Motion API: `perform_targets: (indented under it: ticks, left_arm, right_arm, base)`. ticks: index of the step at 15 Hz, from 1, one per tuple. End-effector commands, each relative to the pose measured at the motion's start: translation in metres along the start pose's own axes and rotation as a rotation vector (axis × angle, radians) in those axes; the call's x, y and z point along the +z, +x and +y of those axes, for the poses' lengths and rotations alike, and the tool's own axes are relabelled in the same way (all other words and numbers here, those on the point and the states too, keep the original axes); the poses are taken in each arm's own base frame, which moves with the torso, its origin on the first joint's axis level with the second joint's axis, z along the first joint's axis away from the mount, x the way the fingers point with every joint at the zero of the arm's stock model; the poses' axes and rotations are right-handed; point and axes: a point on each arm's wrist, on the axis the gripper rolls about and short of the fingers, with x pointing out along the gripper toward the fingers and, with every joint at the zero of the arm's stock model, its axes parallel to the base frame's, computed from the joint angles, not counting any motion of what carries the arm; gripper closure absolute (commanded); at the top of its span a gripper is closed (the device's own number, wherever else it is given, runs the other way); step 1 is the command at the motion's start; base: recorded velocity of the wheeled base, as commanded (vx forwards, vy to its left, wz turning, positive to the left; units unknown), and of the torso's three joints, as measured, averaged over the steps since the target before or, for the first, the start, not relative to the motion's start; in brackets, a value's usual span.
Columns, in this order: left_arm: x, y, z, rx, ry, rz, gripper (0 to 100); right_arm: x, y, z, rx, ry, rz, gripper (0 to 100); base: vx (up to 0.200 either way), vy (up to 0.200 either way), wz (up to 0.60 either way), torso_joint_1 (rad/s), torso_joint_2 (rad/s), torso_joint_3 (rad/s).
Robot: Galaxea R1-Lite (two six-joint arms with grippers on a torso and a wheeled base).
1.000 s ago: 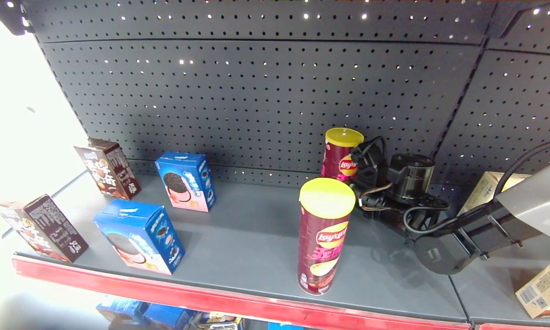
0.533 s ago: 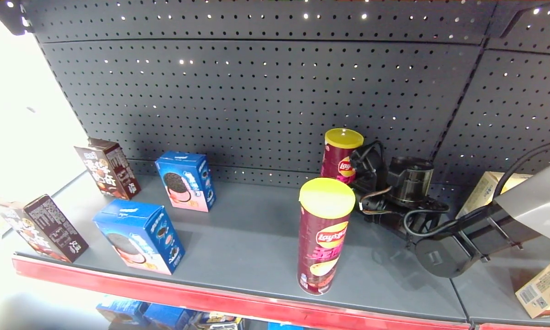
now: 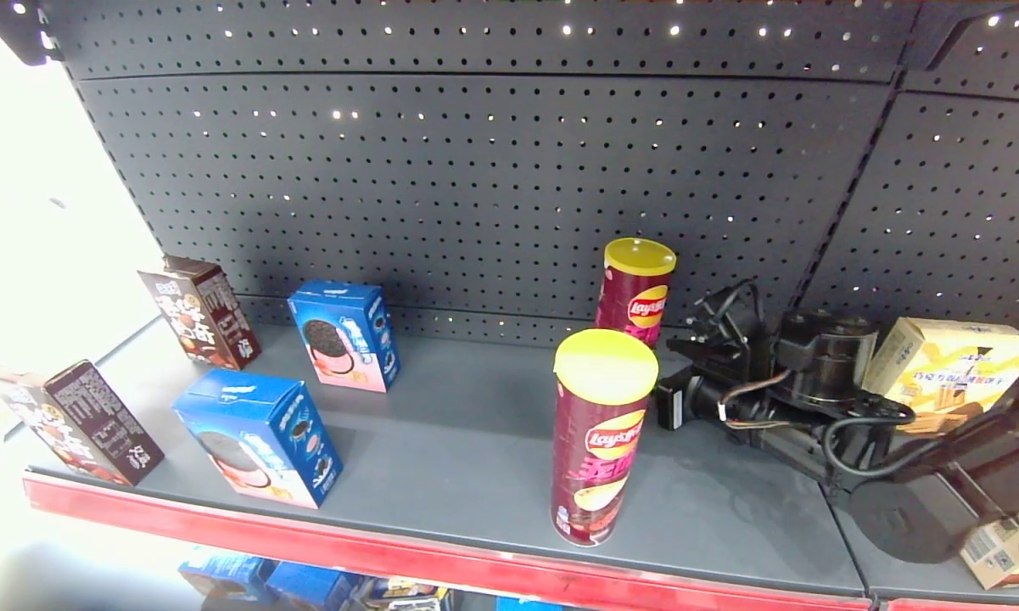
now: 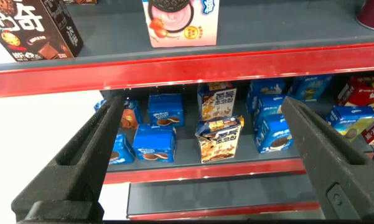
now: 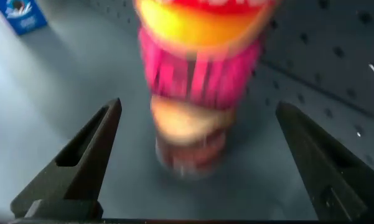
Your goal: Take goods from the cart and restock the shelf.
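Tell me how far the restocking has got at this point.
Done: the front can and the rear can stand upright on the shelf; the rear can is apart from the right gripper, which is open just beside it. In hand: nothing; the left gripper is open and empty too, facing the lower shelves. Left: fetching the next item; how much stock remains cannot be judged.
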Motion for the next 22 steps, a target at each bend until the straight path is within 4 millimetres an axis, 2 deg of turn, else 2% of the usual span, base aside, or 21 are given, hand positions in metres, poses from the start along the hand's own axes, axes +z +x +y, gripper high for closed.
perform_targets:
  ticks: [1, 4, 5, 6, 8, 9, 10, 11, 13, 14, 17, 18, 20, 22]
  left_arm:
    - [0.000, 0.000, 0.000, -0.001, -0.001, 0.002, 0]
    - [0.000, 0.000, 0.000, -0.001, 0.001, 0.002, 0]
    - [0.000, 0.000, 0.000, 0.000, 0.001, 0.002, 0]
    - [0.000, 0.000, 0.000, -0.001, -0.001, 0.002, 0]
    - [0.000, 0.000, 0.000, 0.000, -0.001, 0.002, 0]
    - [0.000, 0.000, 0.000, -0.001, 0.001, 0.002, 0]
    - [0.000, 0.000, 0.000, 0.000, -0.001, 0.002, 0]
    - [0.000, 0.000, 0.000, -0.001, -0.001, 0.002, 0]
    - [0.000, 0.000, 0.000, -0.001, 0.001, 0.002, 0]
    - [0.000, 0.000, 0.000, -0.001, 0.001, 0.002, 0]
    - [0.000, 0.000, 0.000, 0.000, -0.001, 0.002, 0]
    - [0.000, 0.000, 0.000, -0.001, -0.001, 0.002, 0]
    - [0.000, 0.000, 0.000, -0.001, 0.001, 0.002, 0]
    - [0.000, 0.000, 0.000, -0.001, -0.001, 0.002, 0]
  right_arm:
    - [0.015, -0.037, 0.003, 0.004, -0.006, -0.032, 0]
    - [0.038, -0.081, 0.003, -0.015, -0.018, -0.115, 0]
    - [0.042, -0.089, 0.002, -0.022, -0.018, -0.126, 0]
    - [0.050, -0.116, -0.001, -0.044, -0.020, -0.141, 0]
    - [0.056, -0.151, -0.009, -0.105, -0.031, -0.171, 0]
    - [0.060, -0.177, -0.015, -0.162, -0.059, -0.181, 0]
    - [0.062, -0.190, -0.017, -0.185, -0.076, -0.190, 0]
    - [0.065, -0.218, -0.015, -0.222, -0.086, -0.223, 0]
    - [0.061, -0.251, -0.012, -0.289, -0.092, -0.236, 0]
    - [0.056, -0.286, -0.005, -0.373, -0.099, -0.242, 0]
    - [0.033, -0.335, 0.019, -0.442, -0.101, -0.241, 0]
    - [0.026, -0.341, 0.024, -0.459, -0.102, -0.241, 0]
    - [-0.001, -0.352, 0.035, -0.583, -0.071, -0.236, 0]
    - [-0.018, -0.352, 0.037, -0.586, -0.059, -0.216, 0]
  base:
    - [0.000, 0.000, 0.00, 0.000, 0.00, 0.000]
    - [0.000, 0.000, 0.00, 0.000, 0.00, 0.000]
    - [0.000, 0.000, 0.00, 0.000, 0.00, 0.000]
    - [0.000, 0.000, 0.00, 0.000, 0.00, 0.000]
    - [0.000, 0.000, 0.00, 0.000, 0.00, 0.000]
    - [0.000, 0.000, 0.00, 0.000, 0.00, 0.000]
    - [0.000, 0.000, 0.00, 0.000, 0.00, 0.000]
    - [0.000, 0.000, 0.00, 0.000, 0.00, 0.000]
    - [0.000, 0.000, 0.00, 0.000, 0.00, 0.000]
    - [0.000, 0.000, 0.00, 0.000, 0.00, 0.000]
    - [0.000, 0.000, 0.00, 0.000, 0.00, 0.000]
    - [0.000, 0.000, 0.00, 0.000, 0.00, 0.000]
    - [0.000, 0.000, 0.00, 0.000, 0.00, 0.000]
    - [0.000, 0.000, 0.00, 0.000, 0.00, 0.000]
